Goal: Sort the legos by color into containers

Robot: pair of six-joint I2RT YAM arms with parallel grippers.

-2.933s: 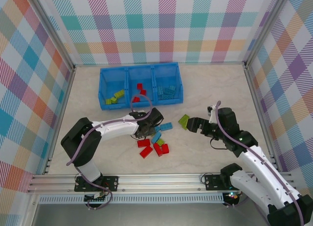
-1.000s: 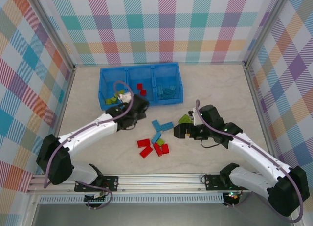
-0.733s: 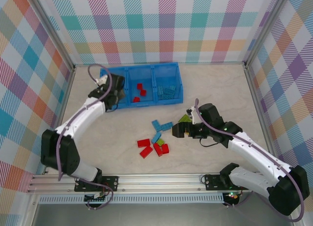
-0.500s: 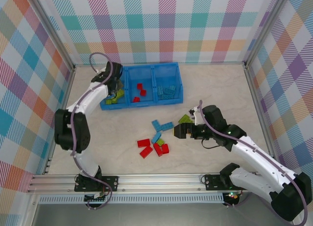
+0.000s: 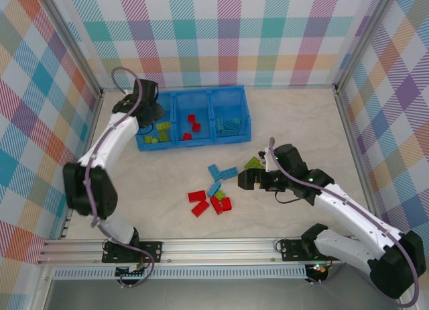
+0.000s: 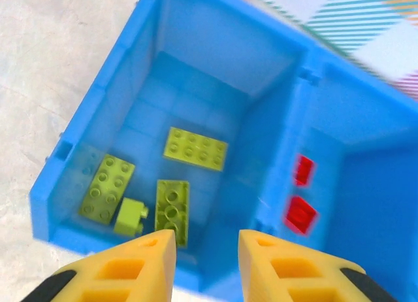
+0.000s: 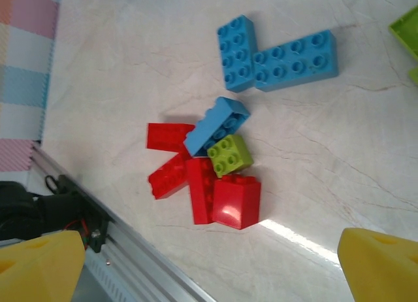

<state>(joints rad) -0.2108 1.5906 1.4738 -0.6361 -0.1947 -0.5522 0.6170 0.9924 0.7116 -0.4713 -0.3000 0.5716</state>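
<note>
Left jaws hang slightly parted and empty right over the left compartment of the blue tray (image 6: 98, 99), where four lime legos (image 6: 194, 148) sit. Right jaws are spread wide, holding nothing, above the loose pile (image 7: 202, 184) of red, blue and green bricks on the tabletop (image 7: 130, 53).

The tray (image 6: 215, 53) is translucent blue, holding lime green legos (image 6: 194, 148), red legos (image 6: 300, 214) and light blue legos (image 5: 229, 126). The bench (image 5: 301, 122) is cream marble; the walls (image 5: 228, 35) are pastel plaid.

top: overhead, rear, far | left wrist: close above tray (image 6: 130, 73) | right wrist: above loose legos (image 7: 235, 201)
</note>
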